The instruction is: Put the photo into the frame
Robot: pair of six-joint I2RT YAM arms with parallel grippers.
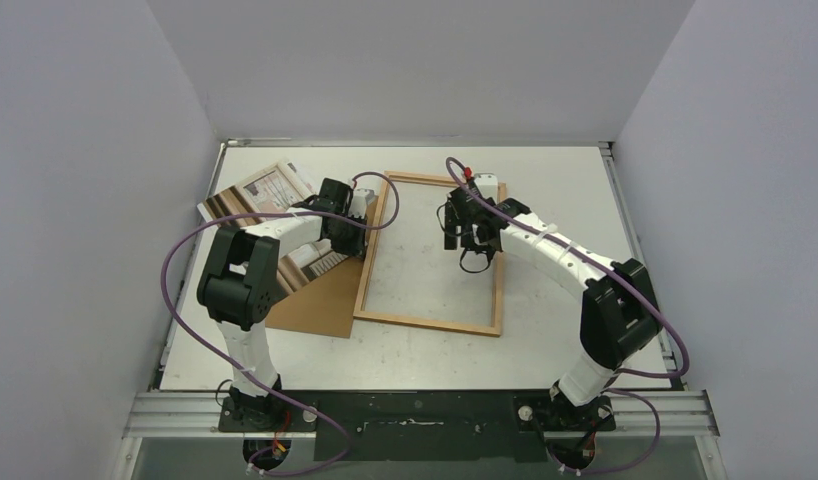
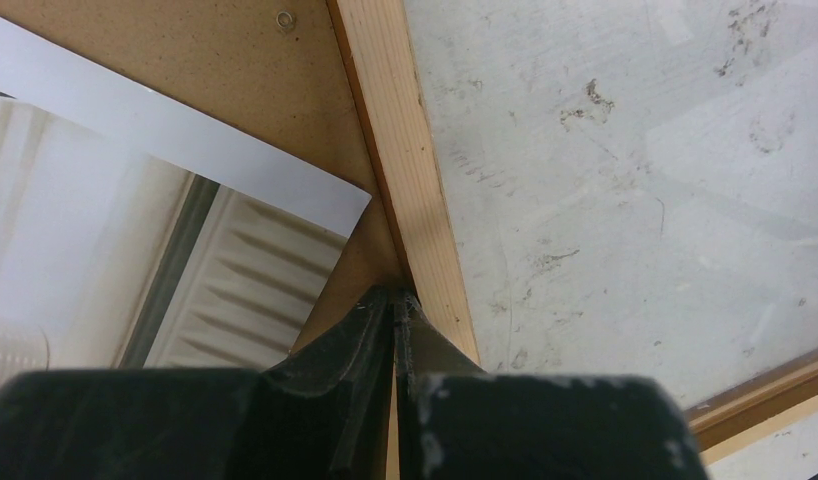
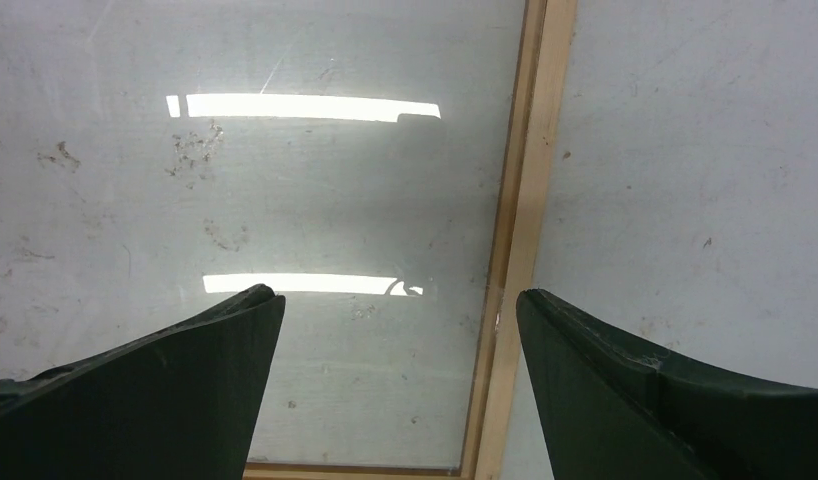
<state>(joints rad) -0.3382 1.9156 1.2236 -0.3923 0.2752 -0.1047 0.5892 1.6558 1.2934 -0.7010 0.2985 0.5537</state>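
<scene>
My left claw is pinched together with nothing in it, its tips at the left rail of the frame. The frame lies mid-counter, its long axis running near edge to far edge. The photo sits skewed on the backing sheet toward the far-left corner, nearest my left arm. My right claw hangs spread wide over the right rail.

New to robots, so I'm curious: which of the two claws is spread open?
The right gripper, above the frame: its jaws stand wide apart. The left gripper is pinched shut at the frame's edge.
</scene>
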